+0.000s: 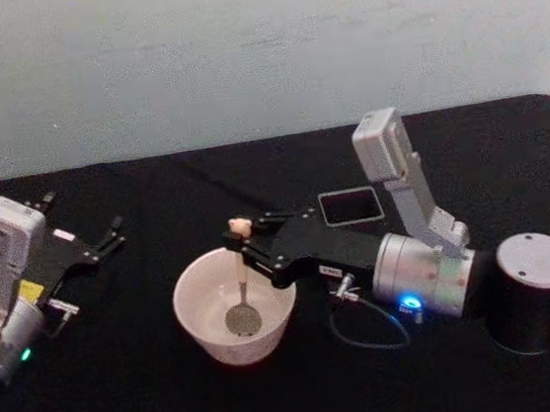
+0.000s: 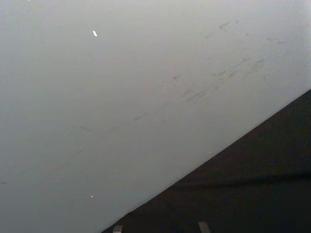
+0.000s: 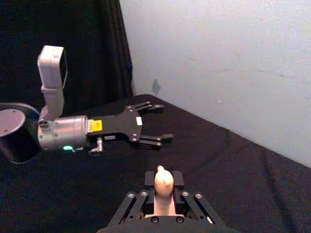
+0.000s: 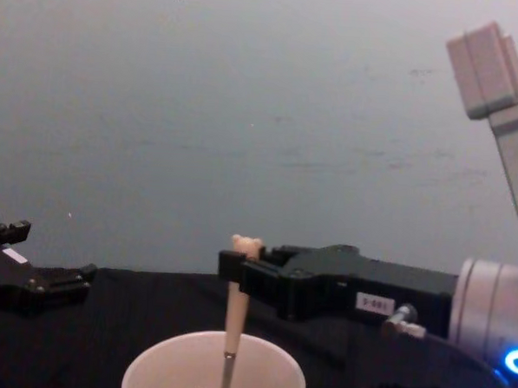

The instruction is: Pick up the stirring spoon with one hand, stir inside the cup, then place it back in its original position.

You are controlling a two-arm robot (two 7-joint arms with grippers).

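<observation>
Over the middle of the black table cloth in the head view, the right gripper reaches in from the right and is clamped on the top of the stirring spoon, just under its bear head. The spoon hangs nearly upright with its silver bowl down inside the cup, close to the cup's floor. The dark grey square holder stands behind the gripper, near the cup but apart from it, with the spoon out of it. The left gripper is parked at the table's left side, well apart from the cup, fingers spread and holding nothing. The left wrist view looks at the pale wall and a corner of the cloth. In the right wrist view the right gripper's fingers press on either side of the cream handle, the bear head poking up between them; farther off the left gripper lies open, low over the cloth. From the chest view the handle drops straight from the gripper's tips past the rim into the cup, seemingly clear of the rim. The stirring step looks to be in hand. The next move calls for circling the silver bowl within the cup without knocking the wall, grip kept firm, then lifting clear of the rim and lowering the spoon into the holder's narrow mouth.
</observation>
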